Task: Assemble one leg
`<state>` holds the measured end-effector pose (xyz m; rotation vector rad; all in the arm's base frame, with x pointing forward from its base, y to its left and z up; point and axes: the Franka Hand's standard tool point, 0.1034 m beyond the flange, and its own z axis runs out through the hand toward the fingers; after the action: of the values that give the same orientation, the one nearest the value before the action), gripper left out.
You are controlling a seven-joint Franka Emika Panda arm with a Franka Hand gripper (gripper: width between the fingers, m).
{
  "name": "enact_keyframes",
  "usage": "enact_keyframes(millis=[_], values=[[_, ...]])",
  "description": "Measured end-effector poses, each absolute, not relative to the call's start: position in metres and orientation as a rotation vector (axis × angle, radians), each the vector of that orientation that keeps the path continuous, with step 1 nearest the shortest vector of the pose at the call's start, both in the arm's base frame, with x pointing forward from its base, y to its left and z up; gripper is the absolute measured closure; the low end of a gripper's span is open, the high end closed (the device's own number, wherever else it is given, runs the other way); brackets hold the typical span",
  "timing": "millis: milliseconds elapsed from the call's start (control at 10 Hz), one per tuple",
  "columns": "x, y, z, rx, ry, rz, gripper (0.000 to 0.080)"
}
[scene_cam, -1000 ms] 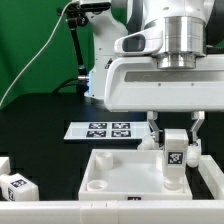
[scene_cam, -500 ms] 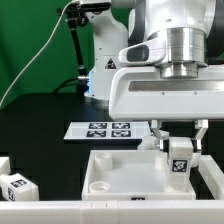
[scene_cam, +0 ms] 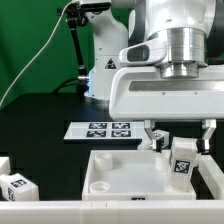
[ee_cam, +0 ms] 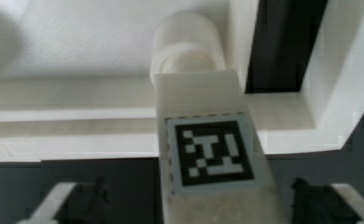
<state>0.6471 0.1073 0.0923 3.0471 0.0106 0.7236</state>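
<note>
A white leg (scene_cam: 183, 160) with a square tag stands upright at the corner of the large white tray-like panel (scene_cam: 118, 172) on the exterior view's right. My gripper (scene_cam: 180, 138) is open, its two fingers straddling the leg's top with a gap on each side. In the wrist view the leg (ee_cam: 211, 140) runs between the two dark fingers (ee_cam: 76, 200), which stand apart from it, and its far end meets the panel's corner (ee_cam: 90, 95). My gripper (ee_cam: 200, 205) holds nothing.
The marker board (scene_cam: 104, 130) lies behind the panel. One more tagged leg sits at the exterior view's lower left. A white rail (scene_cam: 100, 212) runs along the front. Another white part (scene_cam: 212, 180) sits right of the leg.
The fingers have spread apart and let go of the leg. The leg has shifted a little to the exterior view's right and lower, and the gripper moved with it.
</note>
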Motion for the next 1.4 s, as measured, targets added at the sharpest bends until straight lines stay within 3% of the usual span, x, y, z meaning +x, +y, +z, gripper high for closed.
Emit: enact_keyframes(millis=[100,200,500,1200,1400], values=[[0.649,0.107,0.100,3.048,0.009,0.727,0.0181],[0.649,0.106,0.106,3.052,0.006,0.713,0.0159],[0.648,0.106,0.107,3.062,0.001,0.651,0.0151],[0.639,0.090,0.111,3.052,-0.046,-0.172,0.0151],[0.646,0.098,0.109,3.058,-0.035,-0.133,0.0151]])
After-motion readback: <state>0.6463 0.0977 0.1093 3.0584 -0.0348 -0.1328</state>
